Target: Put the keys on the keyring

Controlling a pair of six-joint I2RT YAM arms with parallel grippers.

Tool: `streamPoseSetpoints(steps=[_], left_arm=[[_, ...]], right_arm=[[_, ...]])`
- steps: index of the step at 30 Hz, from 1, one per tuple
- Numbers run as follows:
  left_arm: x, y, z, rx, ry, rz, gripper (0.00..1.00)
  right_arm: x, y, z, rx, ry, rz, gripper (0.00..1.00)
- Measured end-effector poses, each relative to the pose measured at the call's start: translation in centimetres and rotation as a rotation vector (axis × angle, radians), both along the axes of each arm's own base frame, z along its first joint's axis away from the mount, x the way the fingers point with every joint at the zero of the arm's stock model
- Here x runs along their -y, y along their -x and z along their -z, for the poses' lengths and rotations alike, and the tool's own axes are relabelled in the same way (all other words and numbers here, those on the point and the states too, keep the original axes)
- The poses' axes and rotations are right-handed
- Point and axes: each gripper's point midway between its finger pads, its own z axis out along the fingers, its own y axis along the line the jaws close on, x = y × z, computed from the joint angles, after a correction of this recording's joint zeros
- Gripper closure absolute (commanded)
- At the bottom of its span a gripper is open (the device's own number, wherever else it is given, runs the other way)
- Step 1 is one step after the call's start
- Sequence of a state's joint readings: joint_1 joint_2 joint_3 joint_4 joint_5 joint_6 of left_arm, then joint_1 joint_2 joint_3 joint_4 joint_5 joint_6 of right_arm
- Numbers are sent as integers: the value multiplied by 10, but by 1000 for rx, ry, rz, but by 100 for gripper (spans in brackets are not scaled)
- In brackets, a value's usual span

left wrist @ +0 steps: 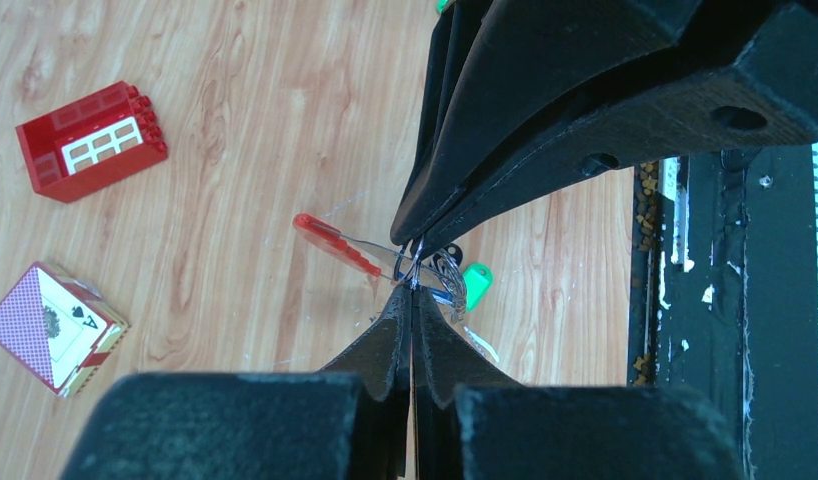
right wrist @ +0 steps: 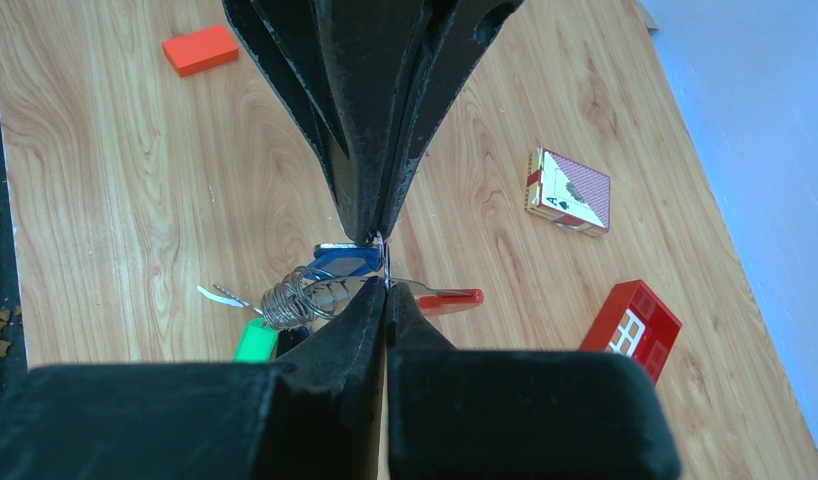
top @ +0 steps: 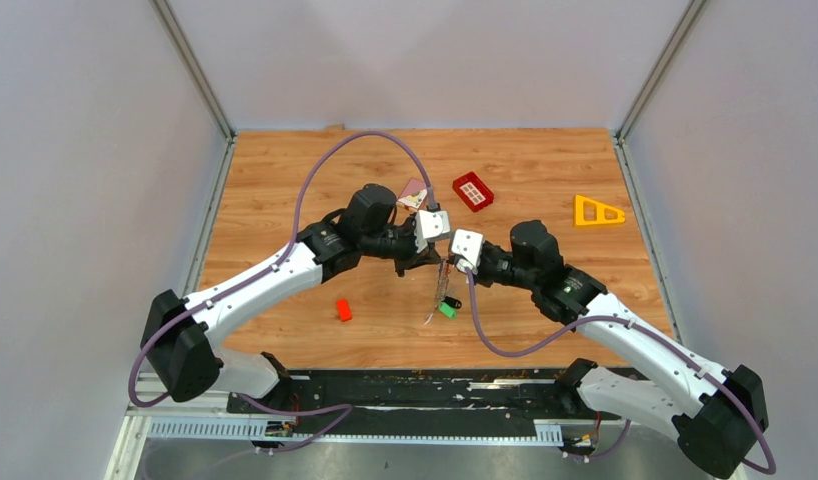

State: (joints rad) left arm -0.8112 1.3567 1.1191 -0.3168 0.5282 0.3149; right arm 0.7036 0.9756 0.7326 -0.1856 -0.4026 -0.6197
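Right wrist view: we see right gripper and left gripper both pinched shut on the keyring above the table, keys bunched just beside; let's hold the ring steady and spread its coil gently

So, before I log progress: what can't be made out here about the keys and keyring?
Top view: keyring and keys too small, overlapping.
Left wrist: keyring partly hides some keys; the green key shows partly.
Right wrist: whether the blue key is threaded; the shut left gripper covers the ring there.
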Motion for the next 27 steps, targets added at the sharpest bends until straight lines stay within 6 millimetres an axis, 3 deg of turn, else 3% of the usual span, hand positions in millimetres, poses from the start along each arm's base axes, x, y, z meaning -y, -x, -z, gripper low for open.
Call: streamPoseSetpoints(steps=[27], left_arm=[[3, -1, -1, -15, -7, 11, 100]], right_arm=[[1, 0, 0, 1, -1, -1, 100]])
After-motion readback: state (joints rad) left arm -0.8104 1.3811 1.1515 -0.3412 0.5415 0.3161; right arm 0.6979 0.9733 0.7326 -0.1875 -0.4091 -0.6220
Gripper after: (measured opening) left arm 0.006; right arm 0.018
